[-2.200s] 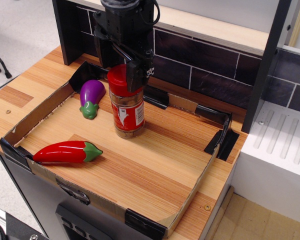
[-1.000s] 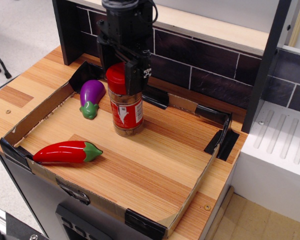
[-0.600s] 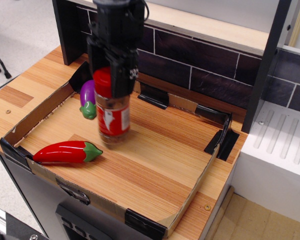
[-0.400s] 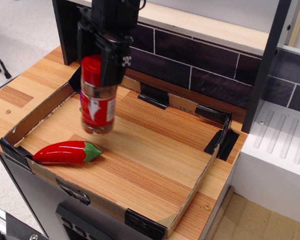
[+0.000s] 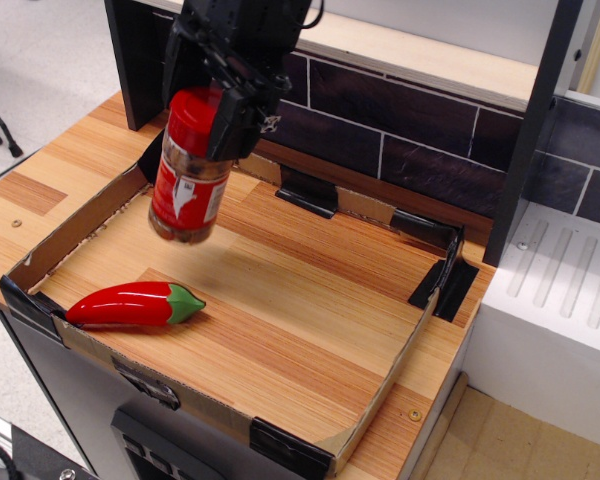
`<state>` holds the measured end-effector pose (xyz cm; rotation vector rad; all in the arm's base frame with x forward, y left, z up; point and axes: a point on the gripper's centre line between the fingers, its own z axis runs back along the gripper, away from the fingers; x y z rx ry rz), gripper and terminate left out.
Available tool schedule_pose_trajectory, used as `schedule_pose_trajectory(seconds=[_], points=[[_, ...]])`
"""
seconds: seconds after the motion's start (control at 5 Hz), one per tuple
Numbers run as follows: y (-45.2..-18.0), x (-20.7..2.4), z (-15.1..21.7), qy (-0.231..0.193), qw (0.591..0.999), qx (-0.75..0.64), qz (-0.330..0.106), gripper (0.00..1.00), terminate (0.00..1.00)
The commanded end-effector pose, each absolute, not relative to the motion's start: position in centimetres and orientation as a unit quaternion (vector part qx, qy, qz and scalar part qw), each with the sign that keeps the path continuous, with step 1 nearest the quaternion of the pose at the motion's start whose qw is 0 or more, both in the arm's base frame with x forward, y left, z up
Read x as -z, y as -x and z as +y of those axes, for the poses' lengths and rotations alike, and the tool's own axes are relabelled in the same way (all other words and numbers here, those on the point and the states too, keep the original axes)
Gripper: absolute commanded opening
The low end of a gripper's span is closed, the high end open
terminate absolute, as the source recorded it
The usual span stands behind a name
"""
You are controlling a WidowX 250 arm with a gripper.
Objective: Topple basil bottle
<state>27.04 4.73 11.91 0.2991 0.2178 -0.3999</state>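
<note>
The basil bottle point(image 5: 189, 175) is a clear jar with a red cap and a red-and-white label. It hangs in the air over the left part of the cardboard tray point(image 5: 380, 390), tilted with its base swung toward the lower left. My black gripper point(image 5: 208, 112) is shut on its red cap from above. The purple toy eggplant is hidden behind the bottle.
A glossy red toy chili pepper point(image 5: 132, 303) lies at the tray's front left, just below the bottle. A dark tiled back wall point(image 5: 400, 120) rises behind the tray. A white ribbed drain board point(image 5: 565, 290) stands to the right.
My gripper has lifted the bottle off the tray floor and carried it left. The bottle stood upright before and now tilts, covering the eggplant.
</note>
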Motion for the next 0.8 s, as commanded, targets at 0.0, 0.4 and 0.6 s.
schedule_pose_trajectory(seconds=[0.0,0.4,0.6], points=[[-27.7,-10.4,4.7,-0.218,0.952,0.162,0.141,0.0,0.0],[-27.7,-8.9,2.9,-0.211,0.952,0.174,0.138,0.0,0.0],[-27.8,-8.7,1.5,-0.173,0.955,0.225,0.085,0.0,0.0]])
